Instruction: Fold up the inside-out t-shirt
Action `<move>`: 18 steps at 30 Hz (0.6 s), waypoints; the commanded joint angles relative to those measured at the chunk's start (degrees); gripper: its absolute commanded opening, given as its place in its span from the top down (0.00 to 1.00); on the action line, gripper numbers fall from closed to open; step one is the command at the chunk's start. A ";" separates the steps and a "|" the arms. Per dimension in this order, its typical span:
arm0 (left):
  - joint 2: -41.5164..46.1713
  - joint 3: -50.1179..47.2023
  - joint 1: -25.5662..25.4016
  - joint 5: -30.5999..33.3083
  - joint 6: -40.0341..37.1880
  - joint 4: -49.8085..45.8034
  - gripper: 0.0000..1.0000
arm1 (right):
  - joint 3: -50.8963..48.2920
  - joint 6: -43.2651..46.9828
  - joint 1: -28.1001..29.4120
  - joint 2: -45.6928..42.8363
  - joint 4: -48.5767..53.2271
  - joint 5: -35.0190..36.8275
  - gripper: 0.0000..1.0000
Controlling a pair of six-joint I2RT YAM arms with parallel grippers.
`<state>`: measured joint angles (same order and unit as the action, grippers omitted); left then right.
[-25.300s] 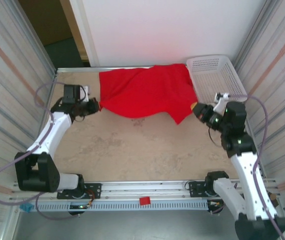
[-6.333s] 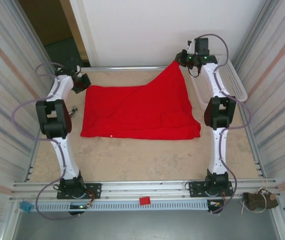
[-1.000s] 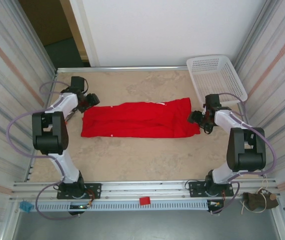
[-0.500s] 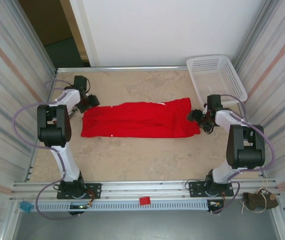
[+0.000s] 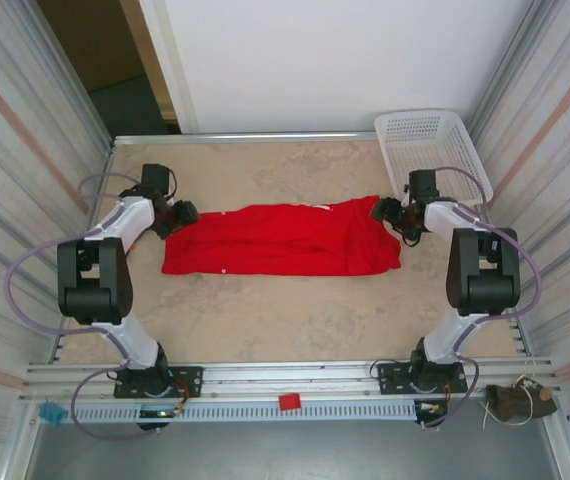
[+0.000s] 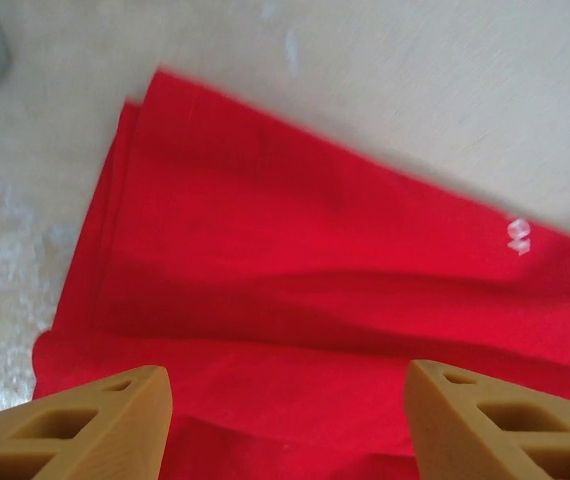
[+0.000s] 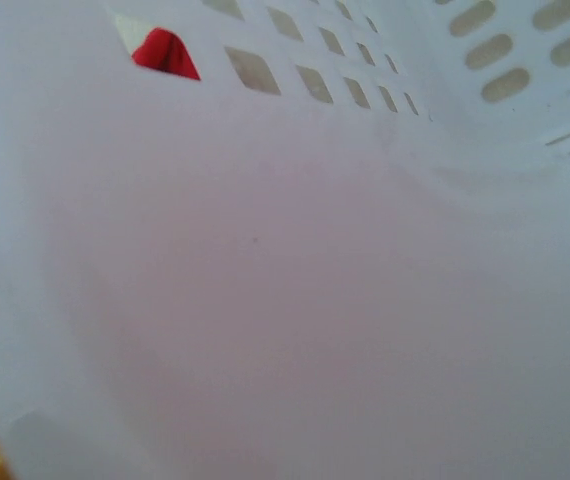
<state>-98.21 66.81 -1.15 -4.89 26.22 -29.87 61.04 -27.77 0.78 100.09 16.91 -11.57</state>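
**Q:** Where does the t-shirt (image 5: 280, 240) lie?

**A:** On the worktop (image 5: 265, 320), near its middle, folded into a long red band that runs from left to right. It lies flat, and its near edge is fairly straight. The white basket (image 5: 433, 150) stands at the far right corner, apart from the cloth.

**Q:** How does the left hand (image 5: 183, 214) stand?

**A:** It is at the far left corner of the band. In the left wrist view its two tan fingers (image 6: 95, 425) are spread wide with nothing gripped. The t-shirt (image 6: 315, 290) lies beyond and below them, and a small white mark (image 6: 518, 235) shows near one edge.

**Q:** And the right hand (image 5: 380, 210)?

**A:** It is at the far right corner of the band, between the cloth and the basket. Its jaws stand wide, and no cloth is lifted there. The right wrist view faces the pierced basket (image 7: 315, 300) wall at close range, with a scrap of red showing through one hole.
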 commanded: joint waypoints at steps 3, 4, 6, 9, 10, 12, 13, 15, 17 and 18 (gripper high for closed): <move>-0.76 -0.81 -0.08 -1.05 1.09 1.00 0.37 | -2.18 0.86 3.71 0.49 2.94 2.44 0.20; -0.75 -0.89 -0.07 -1.10 1.05 1.09 0.37 | -2.49 0.87 3.71 -0.36 2.62 2.83 0.20; -1.01 -0.54 -0.02 -1.34 0.95 1.18 0.37 | -2.33 1.35 3.87 -1.47 3.28 5.06 0.20; -1.28 0.15 -0.08 -1.88 0.95 1.24 0.37 | -1.35 2.36 3.26 -2.44 4.57 8.65 0.19; -1.30 0.33 -0.15 -2.00 1.11 1.33 0.37 | -0.92 2.59 2.68 -2.38 4.84 8.69 0.19; -1.20 0.58 -0.26 -2.07 1.16 1.32 0.37 | 0.68 3.11 0.80 -1.84 5.38 8.61 0.19; -1.03 0.61 -0.34 -2.06 1.12 1.41 0.37 | 1.64 3.31 -0.13 -1.48 5.78 8.46 0.19; -0.68 0.71 -0.38 -2.13 1.22 1.48 0.37 | 3.95 3.07 -2.45 -0.64 6.72 8.00 0.19; -0.40 0.76 -0.55 -2.06 1.42 1.70 0.37 | 5.70 2.49 -4.00 0.06 6.76 7.62 0.19; -0.36 0.78 -0.54 -2.23 1.51 1.81 0.37 | 6.90 2.25 -4.44 0.48 7.26 7.52 0.19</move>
<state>-99.11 66.30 -1.26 -6.39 27.03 -28.45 64.23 -25.89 -2.17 99.42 22.17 -5.26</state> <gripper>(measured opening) 0.627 0.812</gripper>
